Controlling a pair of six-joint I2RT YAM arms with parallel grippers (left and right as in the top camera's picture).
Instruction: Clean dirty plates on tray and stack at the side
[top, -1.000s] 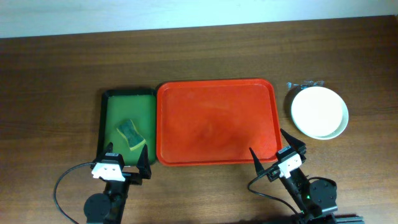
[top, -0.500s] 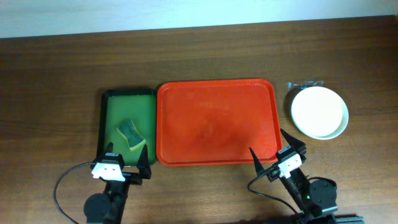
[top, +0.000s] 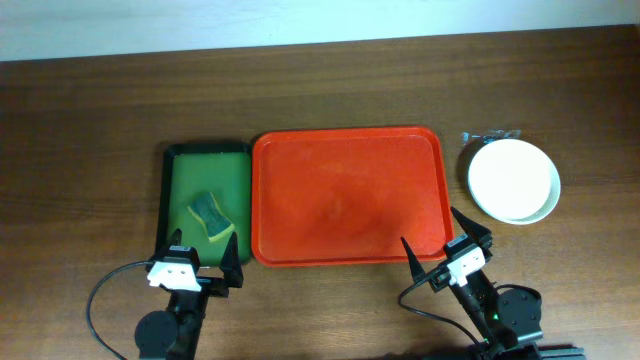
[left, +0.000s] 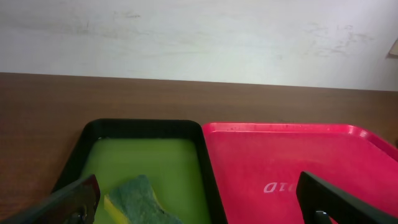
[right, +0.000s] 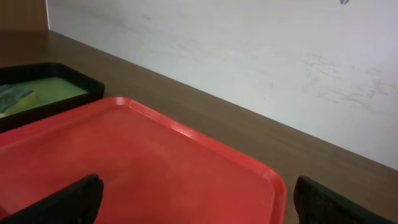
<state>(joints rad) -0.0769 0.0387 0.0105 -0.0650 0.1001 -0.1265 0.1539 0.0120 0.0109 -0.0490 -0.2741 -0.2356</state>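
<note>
The red tray (top: 348, 197) lies in the middle of the table with nothing on it; it also shows in the left wrist view (left: 298, 168) and the right wrist view (right: 143, 168). A stack of plates (top: 514, 180) with a cream-white one on top sits on the table right of the tray; the plates under it are hidden. My left gripper (top: 200, 252) is open and empty at the near end of the green tray. My right gripper (top: 437, 240) is open and empty over the red tray's near right corner.
A narrow dark green tray (top: 205, 190) lies left of the red tray, with a green and yellow sponge (top: 210, 217) on it; the sponge also shows in the left wrist view (left: 140, 202). A small clear object (top: 490, 135) lies behind the plates.
</note>
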